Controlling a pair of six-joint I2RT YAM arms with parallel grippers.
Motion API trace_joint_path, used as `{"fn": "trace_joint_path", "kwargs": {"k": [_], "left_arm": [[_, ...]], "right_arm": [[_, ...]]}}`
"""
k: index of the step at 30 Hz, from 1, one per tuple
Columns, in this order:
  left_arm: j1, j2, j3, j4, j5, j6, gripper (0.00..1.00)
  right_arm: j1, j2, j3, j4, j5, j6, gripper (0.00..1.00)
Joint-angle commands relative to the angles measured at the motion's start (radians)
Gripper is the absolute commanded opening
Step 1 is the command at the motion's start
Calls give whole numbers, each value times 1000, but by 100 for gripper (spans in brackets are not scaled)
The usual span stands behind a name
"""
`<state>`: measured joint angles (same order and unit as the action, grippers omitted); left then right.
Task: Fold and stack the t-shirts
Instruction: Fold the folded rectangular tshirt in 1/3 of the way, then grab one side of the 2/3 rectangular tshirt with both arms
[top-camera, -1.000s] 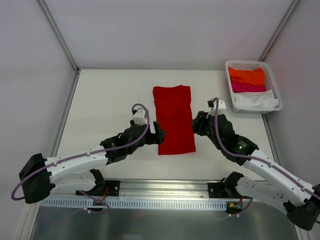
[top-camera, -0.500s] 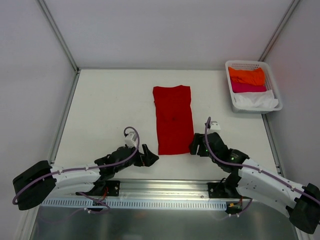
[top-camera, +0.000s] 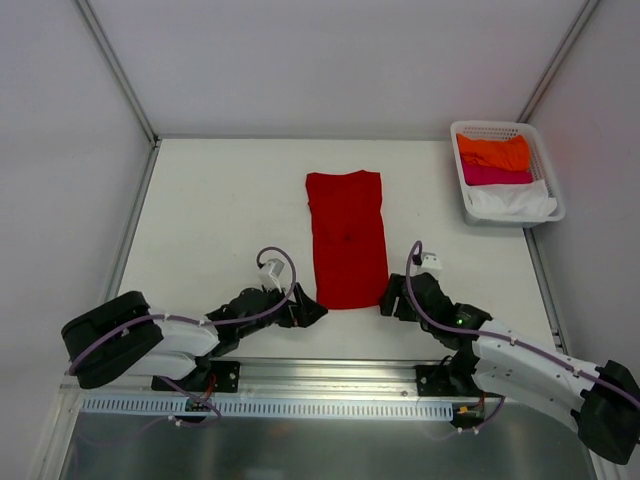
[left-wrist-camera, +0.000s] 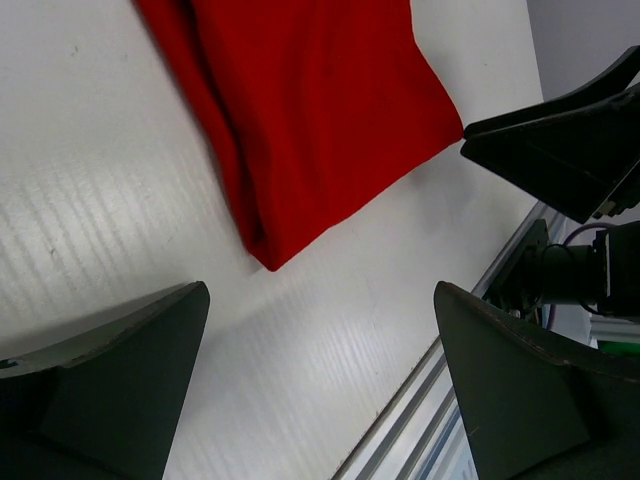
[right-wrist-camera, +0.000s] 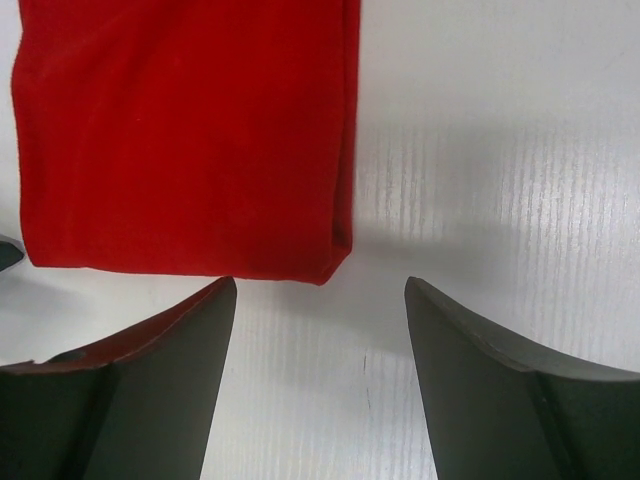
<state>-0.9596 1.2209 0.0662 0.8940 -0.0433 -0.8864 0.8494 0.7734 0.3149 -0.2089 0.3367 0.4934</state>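
1. Two tools sit low on the surface (top-camera: 200, 220), one at each near corner of the red t-shirt (top-camera: 347, 238).
2. I see the red t-shirt folded into a long, narrow rectangle. It lies flat near the middle of the surface, with its long sides running from 12 o'clock to 6 o'clock.
3. The left tool (top-camera: 312, 312) lies at about 7 o'clock from the shirt, just beside its near left corner. Its jaws stand wide apart with nothing between them.
4. In the left wrist view, the cloth's corner points toward the gap between the two dark fingers (left-wrist-camera: 110, 385), and only bare surface lies between them. The other arm's black tool shows at 2 o'clock in that view.
5. The right tool (top-camera: 392, 300) lies at about 5 o'clock from the shirt, just beside its near right corner. Its jaws are also spread and hold nothing.
6. In the right wrist view, the folded corner sits near the centre, just ahead of the fingers (right-wrist-camera: 500, 400), and I see no contact with the cloth.
7. The white lattice basket (top-camera: 487, 125) stands at 2 o'clock on the surface, well apart from both tools.
8. Inside the basket, the orange t-shirt (top-camera: 493, 152) lies at the far end, the magenta t-shirt (top-camera: 495, 175) in the middle and the white t-shirt (top-camera: 510, 202) at the near end.
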Motion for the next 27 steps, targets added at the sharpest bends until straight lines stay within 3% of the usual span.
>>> {"fn": "trace_joint_path", "kwargs": {"k": [1,6,10,21,27], "left_arm": [[16,119,18,129,68,-13,99],[21,235,30,247,94,-34,99],[22,258,37,240,85,-29,99],[22,89,95,-55,17,40,99],[24,92,113,-86,10,47,94]], "right_arm": [[8,26,-11,49,31,43,72],[10,76,-19,98,32,42,73],[10,125,-19,150,27,40,73],[13,286,-14,290,-7,45,73],[19,299,9,279,-8,40,73]]}}
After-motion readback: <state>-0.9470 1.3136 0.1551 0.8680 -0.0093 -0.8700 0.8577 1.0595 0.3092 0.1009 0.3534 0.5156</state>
